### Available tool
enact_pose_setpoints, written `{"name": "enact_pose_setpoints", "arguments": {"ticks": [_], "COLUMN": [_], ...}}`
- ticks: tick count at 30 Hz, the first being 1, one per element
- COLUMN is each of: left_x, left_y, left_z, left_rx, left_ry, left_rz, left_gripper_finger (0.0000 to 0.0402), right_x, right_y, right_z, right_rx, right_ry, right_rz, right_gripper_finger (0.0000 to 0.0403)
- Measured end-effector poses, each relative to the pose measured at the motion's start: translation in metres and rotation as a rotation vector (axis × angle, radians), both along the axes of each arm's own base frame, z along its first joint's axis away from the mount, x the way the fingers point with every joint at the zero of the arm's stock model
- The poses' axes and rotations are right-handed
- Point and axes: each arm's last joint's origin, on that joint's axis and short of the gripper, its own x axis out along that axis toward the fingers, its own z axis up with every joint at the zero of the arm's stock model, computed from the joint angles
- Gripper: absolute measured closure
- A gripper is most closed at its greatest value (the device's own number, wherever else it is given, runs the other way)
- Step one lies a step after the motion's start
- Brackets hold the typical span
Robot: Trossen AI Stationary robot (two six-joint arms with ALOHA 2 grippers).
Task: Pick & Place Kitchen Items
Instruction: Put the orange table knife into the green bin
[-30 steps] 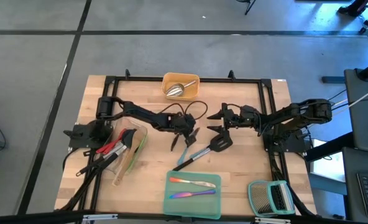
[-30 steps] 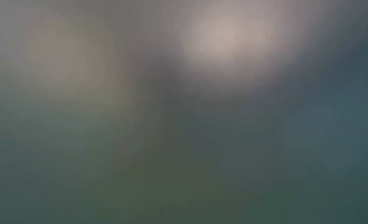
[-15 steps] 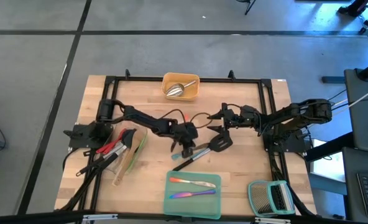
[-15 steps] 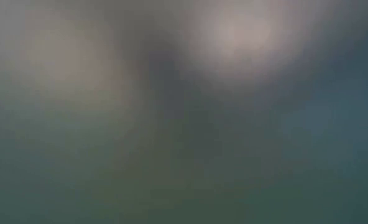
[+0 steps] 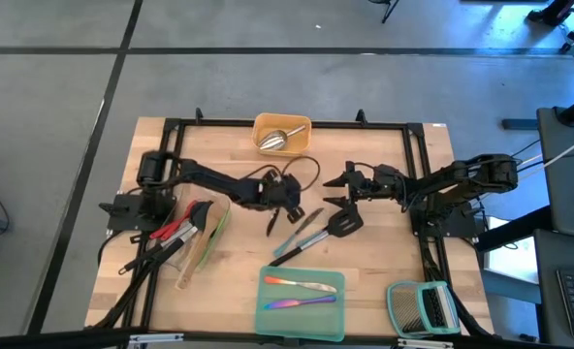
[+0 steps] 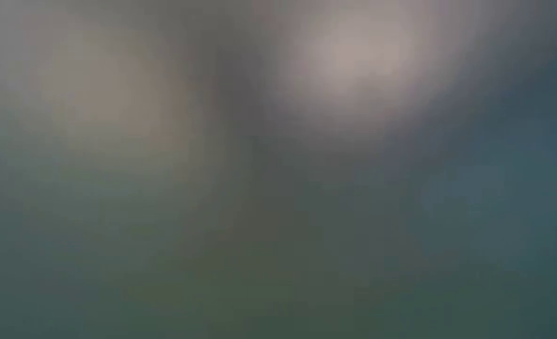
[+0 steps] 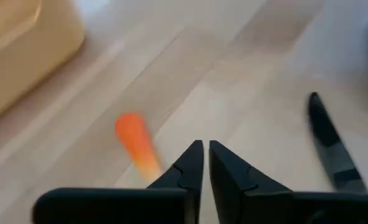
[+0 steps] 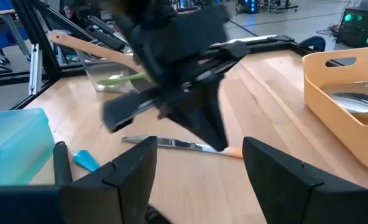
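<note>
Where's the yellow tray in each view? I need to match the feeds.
High: yellow tray at the table's far edge, centre.
Low: too blurred to tell.
Left wrist: picture's upper left corner.
Right wrist: picture's right edge.
Shared landmark: left gripper, in all three.

Three trays, one rack, two iridescent cutlery pieces, one steel scoop.

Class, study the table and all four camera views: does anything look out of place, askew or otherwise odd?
The low view shows only a featureless blur. On the table, a black spatula and a blue-handled knife lie loose and askew, outside the trays.
</note>
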Motion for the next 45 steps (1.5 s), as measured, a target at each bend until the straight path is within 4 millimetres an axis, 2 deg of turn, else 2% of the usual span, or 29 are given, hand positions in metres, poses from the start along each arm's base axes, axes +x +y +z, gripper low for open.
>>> {"name": "enact_pose_setpoints", "arguments": {"ticks": [5,10,15,23,37,45], "left_x": [-0.005,-0.012,-0.017,-0.027,-0.024,-0.02], "left_y": [0.018,0.022,0.02,0.023,0.034,0.033], "left_z": [-0.006,-0.013,-0.019,-0.032,-0.032,-0.031], "left_rx": [-0.091,-0.062,-0.059,-0.111,-0.09,-0.106], "left_ry": [-0.012,-0.004,0.01,0.044,0.083,0.04], "left_rz": [0.082,0.155,0.164,0.083,-0.265,-0.502], "left_gripper_finger": [0.0313,0.023,0.0197,0.0217,0.0323,0.0333], "right_x": [0.0,0.0,0.0,0.0,0.002,0.002], "right_y": [0.0,0.0,0.0,0.0,0.0,0.0], "right_z": [-0.002,-0.002,-0.002,-0.001,0.001,0.001], "right_rx": [0.006,0.008,0.009,0.002,-0.016,-0.022], "right_ry": [0.022,0.022,0.025,0.015,-0.003,-0.001], "right_rz": [-0.001,-0.001,-0.001,0.0,0.003,0.004], "right_gripper_finger": [0.0163,0.0163,0.0163,0.0163,0.0163,0.0163]}}
